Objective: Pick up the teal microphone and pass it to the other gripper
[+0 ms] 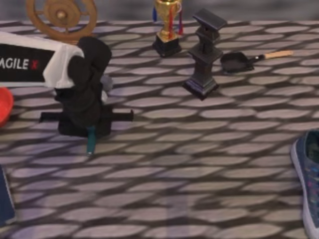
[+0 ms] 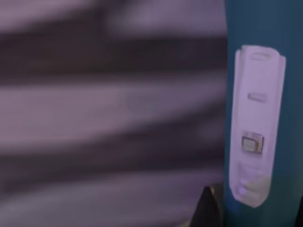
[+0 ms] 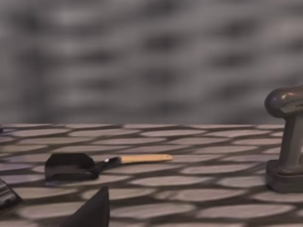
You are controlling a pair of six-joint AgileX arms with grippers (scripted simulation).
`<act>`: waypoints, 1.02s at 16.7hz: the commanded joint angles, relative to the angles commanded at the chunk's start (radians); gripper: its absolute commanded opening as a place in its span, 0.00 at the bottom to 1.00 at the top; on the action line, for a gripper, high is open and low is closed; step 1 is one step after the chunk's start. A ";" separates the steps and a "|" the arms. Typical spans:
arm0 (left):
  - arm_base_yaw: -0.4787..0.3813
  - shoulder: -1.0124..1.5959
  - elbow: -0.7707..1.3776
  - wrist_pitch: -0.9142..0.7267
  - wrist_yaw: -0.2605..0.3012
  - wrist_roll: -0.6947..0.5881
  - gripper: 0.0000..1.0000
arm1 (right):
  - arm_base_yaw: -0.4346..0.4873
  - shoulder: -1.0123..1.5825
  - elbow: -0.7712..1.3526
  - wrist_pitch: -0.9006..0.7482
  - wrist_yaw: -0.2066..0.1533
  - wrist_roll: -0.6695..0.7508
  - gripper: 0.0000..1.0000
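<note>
Here, the teal microphone with its white switch strip is seen at about nine o'clock on the stone-patterned worktop. The black left gripper is set right over it, and only the handle end pokes out below. Whether the jaws are pinching it cannot be told. A black pedestal and a gold trophy are found near twelve o'clock. The right gripper is seen only in its own wrist view.

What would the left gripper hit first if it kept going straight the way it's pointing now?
Probably the teal microphone. The left gripper points down over it, and the left wrist view shows the handle very close beside one fingertip. Below lies the table. Whether it already touches is unclear.
</note>
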 joint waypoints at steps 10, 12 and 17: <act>0.018 -0.132 -0.182 0.681 0.246 0.152 0.00 | 0.000 0.000 0.000 0.000 0.000 0.000 1.00; 0.024 -0.175 -0.241 0.876 0.311 0.192 0.00 | 0.000 0.000 0.000 0.000 0.000 0.000 1.00; 0.039 -0.294 -0.358 1.272 0.450 0.284 0.00 | 0.000 0.000 0.000 0.000 0.000 0.000 1.00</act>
